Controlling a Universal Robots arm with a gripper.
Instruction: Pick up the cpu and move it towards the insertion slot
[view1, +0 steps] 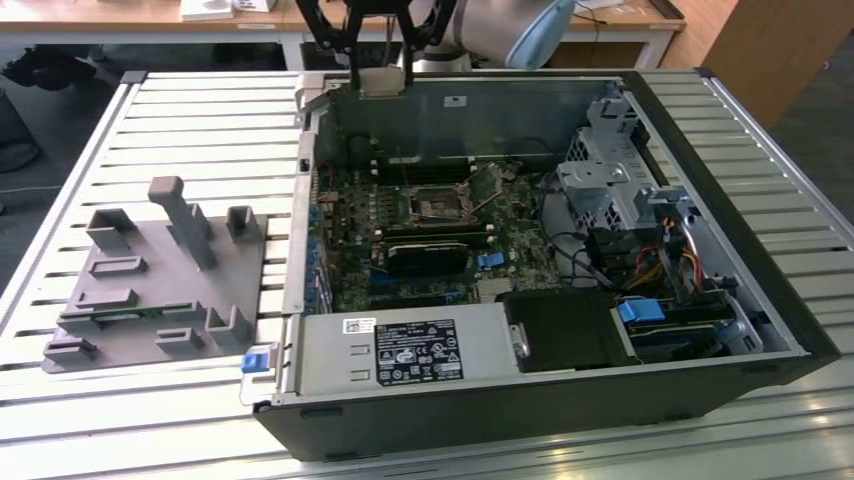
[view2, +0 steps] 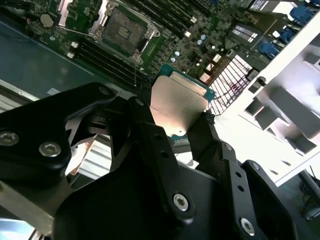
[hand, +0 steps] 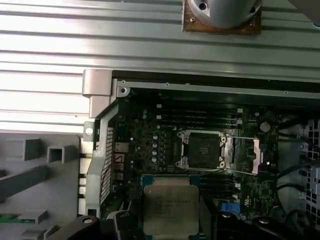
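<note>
The gripper (view2: 181, 131) was clamped on the cpu (hand: 170, 208), carrying it; the insertion slot (hand: 201, 149) lay at 1 o'clock, demanding careful alignment.

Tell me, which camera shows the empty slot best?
The first wrist view: the slot faces the camera squarely, frame open. The second wrist view shows it slanted. The exterior view shows it small, inside the case.

Gripper (view2: 177, 122) raised, black fingers (view2: 150, 135) closed on cpu (view2: 177, 102)
</note>
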